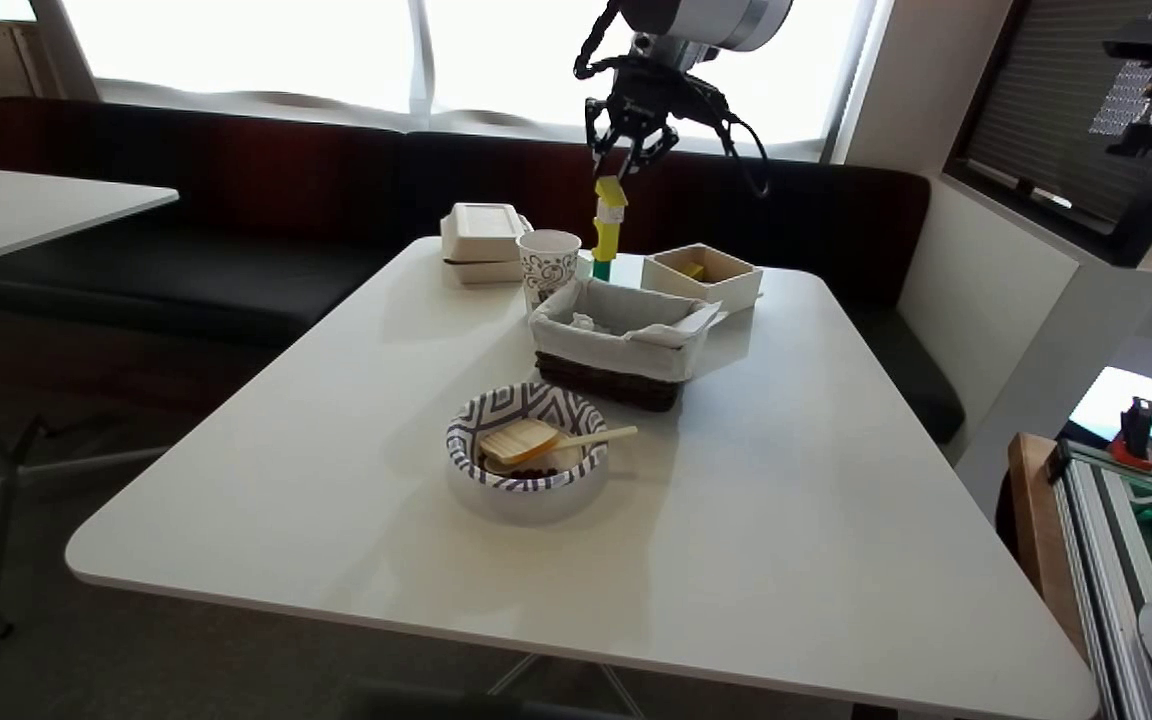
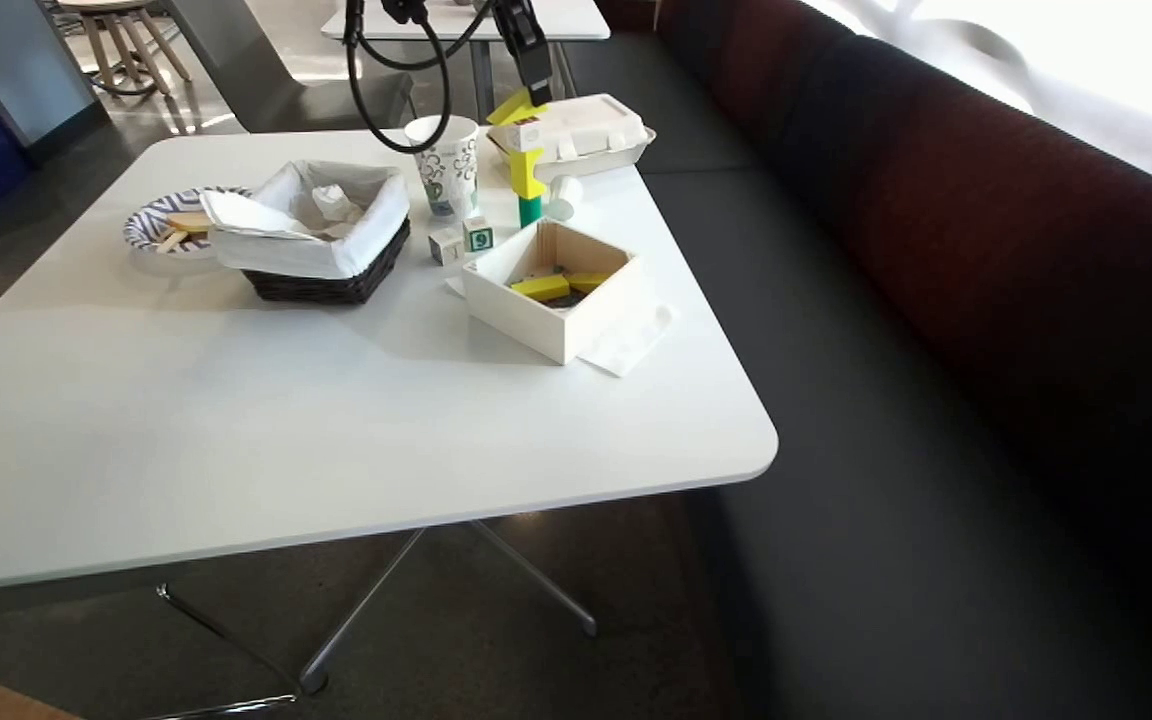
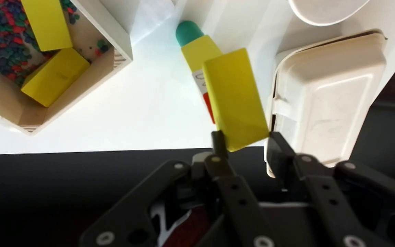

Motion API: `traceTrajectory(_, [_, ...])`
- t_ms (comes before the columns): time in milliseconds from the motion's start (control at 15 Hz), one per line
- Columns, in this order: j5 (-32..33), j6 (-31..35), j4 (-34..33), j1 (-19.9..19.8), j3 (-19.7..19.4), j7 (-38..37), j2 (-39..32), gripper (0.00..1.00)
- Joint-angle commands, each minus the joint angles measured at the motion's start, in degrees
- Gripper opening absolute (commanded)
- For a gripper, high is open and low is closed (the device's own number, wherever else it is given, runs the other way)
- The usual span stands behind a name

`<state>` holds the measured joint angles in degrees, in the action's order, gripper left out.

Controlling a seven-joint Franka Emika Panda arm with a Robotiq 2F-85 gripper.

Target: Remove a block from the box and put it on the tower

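The pincer (image 3: 246,139) grips a yellow block (image 3: 237,96) near one end, a fingertip against either side. The block hangs tilted at the top of the tower (image 2: 526,174), which stands by the desk's (image 1: 786,480) edge along the bench (image 2: 836,450); I cannot tell whether block and tower touch. The box (image 2: 514,313), holding more yellow blocks (image 3: 48,25), stands along that same edge, between the tower and a corner.

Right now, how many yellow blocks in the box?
2 visible: in the wrist view, one block runs off the top edge; the second block lies by its lower end. More may be hidden; that view crops the box.
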<state>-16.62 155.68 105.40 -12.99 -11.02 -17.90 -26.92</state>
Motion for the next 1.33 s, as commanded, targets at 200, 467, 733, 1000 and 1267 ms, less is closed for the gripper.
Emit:
traceTrajectory(200, [0.54,-2.36,-1.79,-0.42,0.15,0.50,-1.16,0.10])
traceTrajectory(467, [0.66,-3.22,-1.80,-0.39,0.03,0.38,-1.23,0.10])
traceTrajectory(733, [0.65,-3.21,-1.84,-0.41,-0.01,0.38,-1.25,0.10])
traceTrajectory(1000, [0.77,-3.34,-1.77,-0.36,-0.15,0.22,-1.22,0.67])
traceTrajectory(1267, [0.80,-3.38,-1.63,-0.44,-0.26,0.18,-0.97,0.98])
